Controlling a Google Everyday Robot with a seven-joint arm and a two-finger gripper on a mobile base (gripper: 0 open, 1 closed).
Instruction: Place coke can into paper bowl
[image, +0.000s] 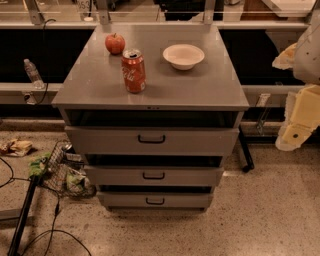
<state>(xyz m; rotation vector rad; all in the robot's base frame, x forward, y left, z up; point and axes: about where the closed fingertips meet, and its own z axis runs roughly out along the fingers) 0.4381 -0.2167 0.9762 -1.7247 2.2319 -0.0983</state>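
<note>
Red aluminium coke can (134, 71) upright on grey cabinet top (95, 87), near shallow white paper bowl (183, 56), not touching. Probably light, thin-walled, slick; best pinched mid-body, gently. Gripper (296, 131) at far right, off the cabinet; fully open.

Surface (200, 85): grey flat top of a 3-drawer unit (151, 175), which you see from the front and a bit above. You have 3 items directly on it, all apart, none touching.

1. Coke can (134, 71): red w/ white script, silver top, upright, left of centre, closest of the 3 to the front edge.
2. Apple (115, 43): red, round, near the can, behind it toward the back-left.
3. Paper bowl (183, 56): white, shallow, right way up, to the right of the can, approx. level w/ the apple.

Claw (296, 131): not on the surface; you'll find it at the right frame edge, past the unit's right side.
</note>
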